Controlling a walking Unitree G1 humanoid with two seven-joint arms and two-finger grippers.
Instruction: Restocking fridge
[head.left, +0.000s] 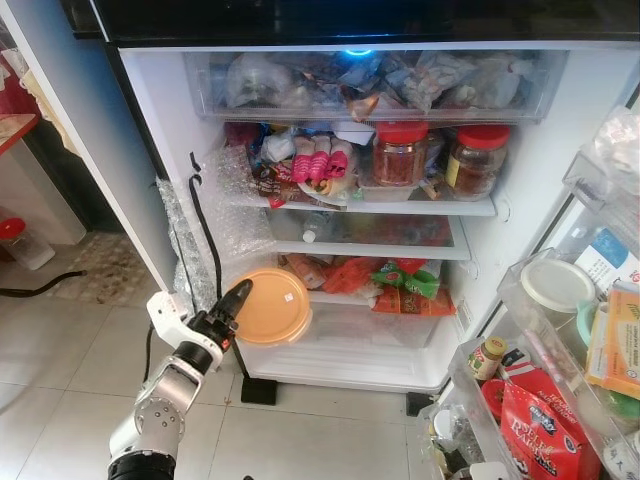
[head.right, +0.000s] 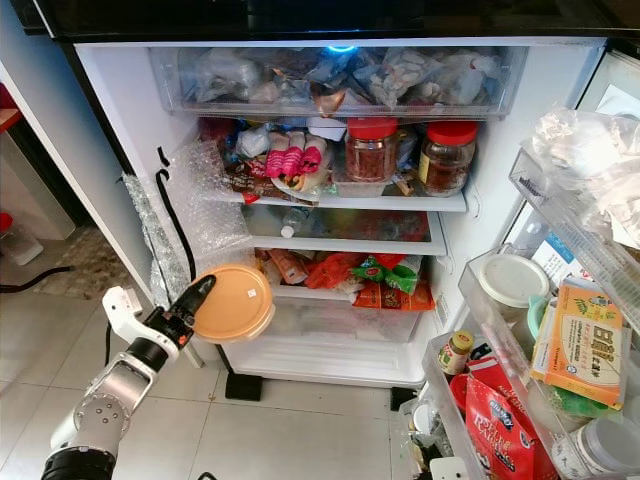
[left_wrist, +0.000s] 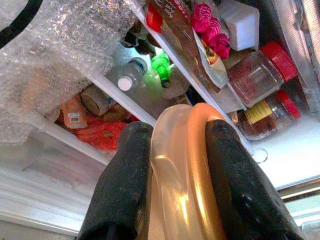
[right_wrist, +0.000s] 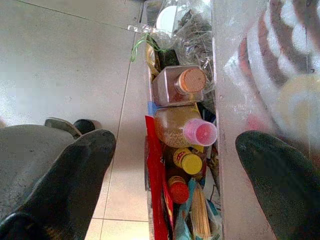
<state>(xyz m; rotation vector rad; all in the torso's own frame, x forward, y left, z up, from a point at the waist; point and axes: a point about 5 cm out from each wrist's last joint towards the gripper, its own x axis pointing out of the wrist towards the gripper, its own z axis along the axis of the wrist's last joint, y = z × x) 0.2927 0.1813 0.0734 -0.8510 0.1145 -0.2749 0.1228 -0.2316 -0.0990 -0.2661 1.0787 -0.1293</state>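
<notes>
The fridge (head.left: 520, 200) stands open in front of me, its shelves packed with food. My left gripper (head.left: 238, 302) is shut on the edge of a round clear container with an orange lid (head.left: 275, 305), held on edge in front of the fridge's lower left, by the shelf of red and green packets (head.left: 390, 285). In the left wrist view the container (left_wrist: 185, 175) sits clamped between both black fingers (left_wrist: 125, 190). My right gripper (right_wrist: 175, 142) hangs open beside the door bin, above a row of bottles (right_wrist: 182, 127), holding nothing.
Bubble wrap (head.left: 235, 190) and a black cable (head.left: 205, 225) hang at the fridge's left wall. Two red-lidded jars (head.left: 400, 150) stand on the upper shelf. The open door's bins (head.left: 560, 290) at right hold tubs, boxes and a red packet (head.left: 545, 425). Tiled floor (head.left: 80, 340) lies to the left.
</notes>
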